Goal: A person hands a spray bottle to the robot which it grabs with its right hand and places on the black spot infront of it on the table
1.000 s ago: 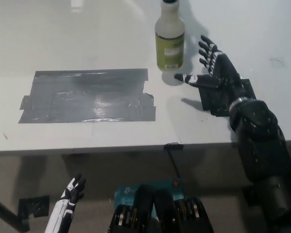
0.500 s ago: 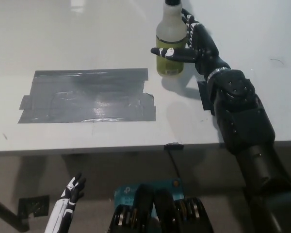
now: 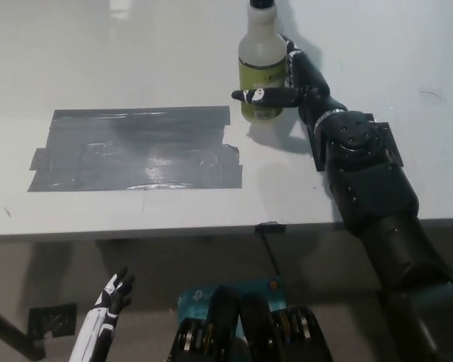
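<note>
A clear spray bottle (image 3: 262, 66) with yellow-green liquid and a label stands upright on the white table (image 3: 136, 45), just beyond the upper right corner of the dark taped patch (image 3: 136, 148). My black right hand (image 3: 291, 83) is open around the bottle's lower body, thumb across the front and fingers behind it. My white left hand (image 3: 106, 313) hangs below the table edge at the lower left, fingers apart, holding nothing.
A small black square patch (image 3: 377, 147) lies on the table under my right forearm. The table's front edge (image 3: 211, 226) runs across the picture. A dark table leg (image 3: 7, 332) shows at the lower left on the floor.
My right hand reached forward from beside the bottle and is now open around it. The bottle has shifted slightly left and nearer.
</note>
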You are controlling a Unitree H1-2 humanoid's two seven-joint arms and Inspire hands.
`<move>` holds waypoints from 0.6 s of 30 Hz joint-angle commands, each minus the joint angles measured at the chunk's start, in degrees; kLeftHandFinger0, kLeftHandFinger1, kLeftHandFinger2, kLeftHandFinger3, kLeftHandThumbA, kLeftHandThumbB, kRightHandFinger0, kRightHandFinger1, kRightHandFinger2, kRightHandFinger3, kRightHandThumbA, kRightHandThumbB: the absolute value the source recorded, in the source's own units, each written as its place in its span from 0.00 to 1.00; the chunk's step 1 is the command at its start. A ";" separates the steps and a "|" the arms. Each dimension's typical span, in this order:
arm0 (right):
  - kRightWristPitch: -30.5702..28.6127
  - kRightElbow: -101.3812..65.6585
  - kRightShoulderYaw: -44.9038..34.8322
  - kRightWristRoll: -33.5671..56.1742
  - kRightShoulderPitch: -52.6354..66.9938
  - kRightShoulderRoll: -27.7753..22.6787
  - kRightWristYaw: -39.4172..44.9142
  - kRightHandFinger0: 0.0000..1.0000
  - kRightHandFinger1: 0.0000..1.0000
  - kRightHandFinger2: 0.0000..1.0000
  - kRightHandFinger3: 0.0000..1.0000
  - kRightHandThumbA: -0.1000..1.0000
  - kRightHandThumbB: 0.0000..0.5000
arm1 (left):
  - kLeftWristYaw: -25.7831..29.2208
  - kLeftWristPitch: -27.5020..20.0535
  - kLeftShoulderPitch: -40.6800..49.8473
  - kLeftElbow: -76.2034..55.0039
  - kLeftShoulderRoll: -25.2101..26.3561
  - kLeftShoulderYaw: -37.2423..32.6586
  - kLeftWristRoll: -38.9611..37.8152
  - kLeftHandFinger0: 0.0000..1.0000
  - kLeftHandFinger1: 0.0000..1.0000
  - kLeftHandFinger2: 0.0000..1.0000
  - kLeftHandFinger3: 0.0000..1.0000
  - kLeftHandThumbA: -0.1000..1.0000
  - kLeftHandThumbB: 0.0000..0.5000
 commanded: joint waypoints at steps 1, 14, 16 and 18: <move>-2.52 1.70 -0.89 0.82 -5.03 0.59 -0.04 1.00 1.00 1.00 1.00 1.00 1.00 | -0.76 -0.51 -0.44 -1.69 0.24 0.02 -0.90 1.00 1.00 1.00 1.00 0.99 0.28; -13.14 9.97 -1.57 0.45 -11.14 1.32 -0.95 0.00 0.01 0.10 0.00 0.59 0.79 | -0.76 -0.53 -0.64 -1.67 0.56 0.14 -0.66 1.00 1.00 1.00 1.00 1.00 0.25; -13.08 9.41 -1.09 -0.42 -11.08 1.81 -2.02 0.00 0.04 0.15 0.00 0.58 0.79 | -0.82 -0.51 -0.75 -1.66 0.46 0.23 -0.70 1.00 1.00 1.00 1.00 1.00 0.26; -13.39 8.97 -0.80 -1.06 -10.90 1.94 -2.79 0.00 0.05 0.17 0.00 0.60 0.79 | -0.76 -0.52 -0.92 -1.71 0.40 0.17 -0.37 1.00 1.00 1.00 1.00 1.00 0.25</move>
